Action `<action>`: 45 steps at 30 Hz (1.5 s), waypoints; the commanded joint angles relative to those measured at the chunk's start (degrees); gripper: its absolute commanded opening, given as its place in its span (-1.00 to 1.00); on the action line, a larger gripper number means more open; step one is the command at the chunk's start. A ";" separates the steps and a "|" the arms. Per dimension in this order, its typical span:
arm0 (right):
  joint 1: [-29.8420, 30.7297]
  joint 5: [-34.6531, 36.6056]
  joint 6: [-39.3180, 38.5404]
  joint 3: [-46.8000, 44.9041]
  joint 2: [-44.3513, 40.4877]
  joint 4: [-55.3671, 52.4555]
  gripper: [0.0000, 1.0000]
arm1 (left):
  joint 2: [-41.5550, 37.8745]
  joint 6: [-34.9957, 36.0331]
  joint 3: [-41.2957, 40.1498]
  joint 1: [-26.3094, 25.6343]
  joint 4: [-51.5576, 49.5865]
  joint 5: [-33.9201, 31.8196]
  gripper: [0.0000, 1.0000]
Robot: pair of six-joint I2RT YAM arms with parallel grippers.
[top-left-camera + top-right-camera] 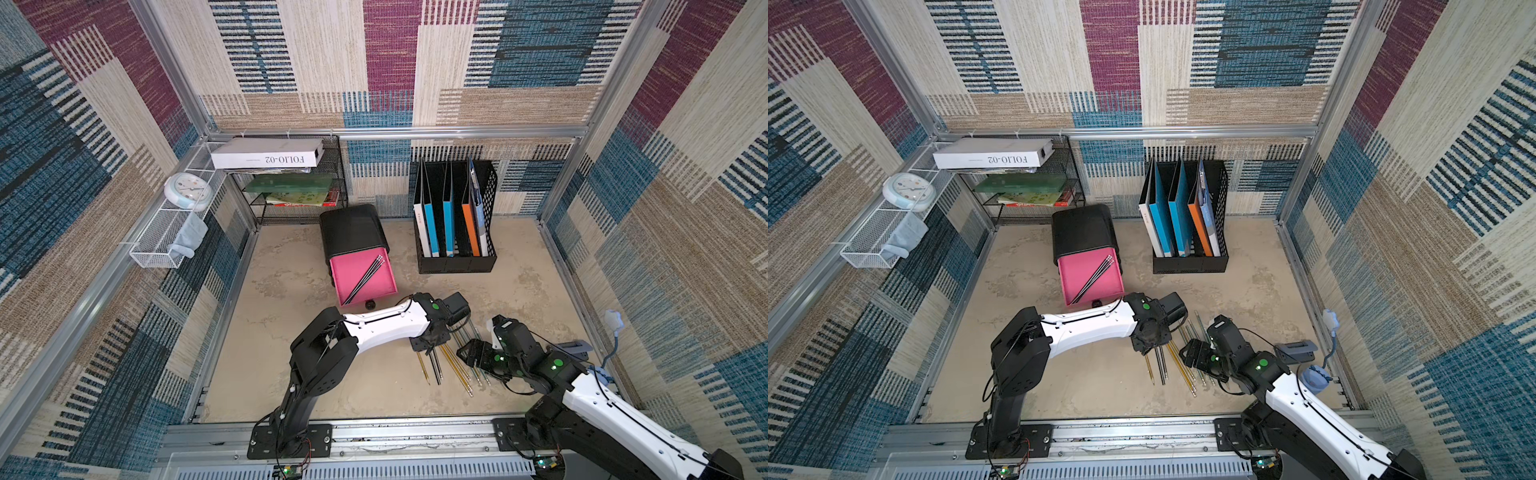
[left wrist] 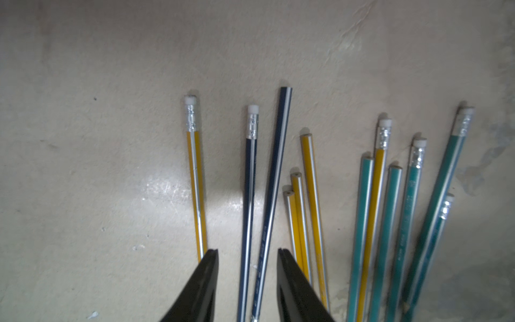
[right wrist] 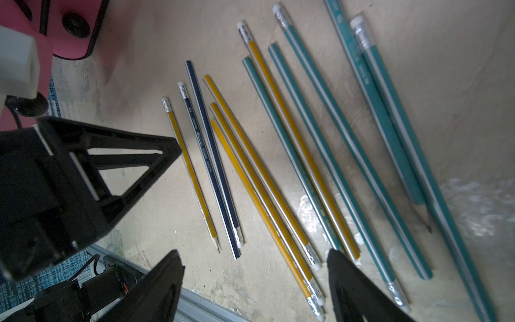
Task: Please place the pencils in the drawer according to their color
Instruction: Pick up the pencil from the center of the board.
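**Gripper position.** The left gripper (image 2: 248, 255) stands with its jaws apart, one on each side of two navy-black pencils (image 2: 249, 195) that lie on the table (image 2: 97, 167). Neither jaw touches them. The right gripper (image 3: 253, 252) is spread wide and holds nothing, positioned over the eraser ends of the yellow pencils (image 3: 259, 178). The teal pencils (image 3: 323, 145) lie just beside these, with one yellow pencil among them.

**Drawer.** In both top views the pink drawer (image 1: 374, 286) (image 1: 1104, 282) is pulled out of the black chest (image 1: 353, 228). It holds black pencils (image 1: 364, 278) lying diagonally.

**Markings.** The white box (image 1: 266, 153) on the wire shelf reads "FOLIO-02", upside down. Print on the pencils is too blurred to read.

**Appearance.** Each pencil has a silver stripe. Several have metal-banded white erasers.
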 commanded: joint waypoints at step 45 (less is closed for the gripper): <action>0.02 0.51 1.14 2.14 -0.36 -0.64 0.98 | 6.30 2.60 1.61 2.22 -1.16 1.42 -0.64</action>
